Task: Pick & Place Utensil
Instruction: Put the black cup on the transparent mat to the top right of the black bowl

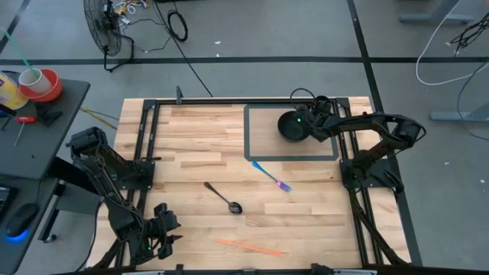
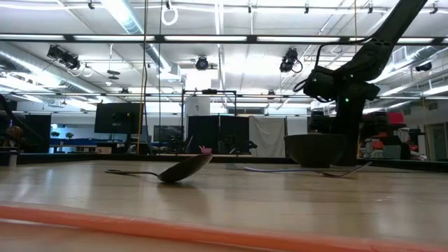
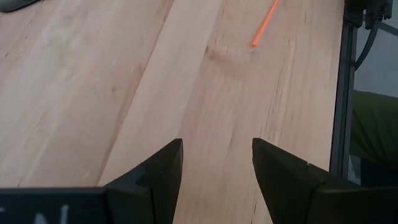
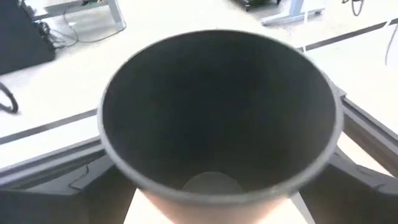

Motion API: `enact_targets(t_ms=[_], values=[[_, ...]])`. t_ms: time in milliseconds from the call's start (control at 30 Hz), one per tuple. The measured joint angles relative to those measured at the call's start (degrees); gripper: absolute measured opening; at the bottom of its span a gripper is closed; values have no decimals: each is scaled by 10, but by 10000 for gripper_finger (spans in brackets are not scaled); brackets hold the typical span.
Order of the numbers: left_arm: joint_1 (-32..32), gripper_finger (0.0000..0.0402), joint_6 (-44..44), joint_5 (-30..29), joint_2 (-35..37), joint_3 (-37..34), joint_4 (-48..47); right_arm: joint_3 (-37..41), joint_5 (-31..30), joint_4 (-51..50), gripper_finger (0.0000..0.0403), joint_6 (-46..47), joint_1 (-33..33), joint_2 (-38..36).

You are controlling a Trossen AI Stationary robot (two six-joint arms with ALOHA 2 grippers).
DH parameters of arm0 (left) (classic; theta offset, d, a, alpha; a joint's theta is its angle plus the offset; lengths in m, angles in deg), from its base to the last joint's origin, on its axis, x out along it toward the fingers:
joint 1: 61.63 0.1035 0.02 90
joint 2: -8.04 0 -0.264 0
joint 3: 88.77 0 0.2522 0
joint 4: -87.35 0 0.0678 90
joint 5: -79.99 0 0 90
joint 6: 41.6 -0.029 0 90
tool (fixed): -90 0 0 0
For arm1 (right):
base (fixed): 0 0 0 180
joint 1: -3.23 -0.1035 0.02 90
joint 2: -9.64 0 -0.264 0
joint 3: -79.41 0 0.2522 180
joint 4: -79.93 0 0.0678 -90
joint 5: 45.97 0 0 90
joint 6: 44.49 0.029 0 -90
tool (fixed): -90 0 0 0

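Spoon (image 1: 227, 200) dark, glossy, on pale wood-plank table (image 1: 199, 145), round black cup (image 1: 290, 126), both hands spread.

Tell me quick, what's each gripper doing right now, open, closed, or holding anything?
Left gripper: open, empty, low over the bare wooden table.
Right gripper: open, holding nothing, at the round black cup.

Bright, even ceiling lights (image 2: 210, 31) glare overhead; shadows stay soft. The near orange straw (image 2: 175, 227) and black cup (image 4: 217, 112) look blurred.
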Motion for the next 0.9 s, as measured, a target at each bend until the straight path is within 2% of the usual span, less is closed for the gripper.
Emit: enact_targets(t_ms=[567, 900], values=[[0, 197, 0, 0, 0, 0, 0, 0, 21, -59, 385, 46, -25, -3], [0, 197, 0, 0, 0, 0, 0, 0, 28, -79, 385, 42, -47, -67]])
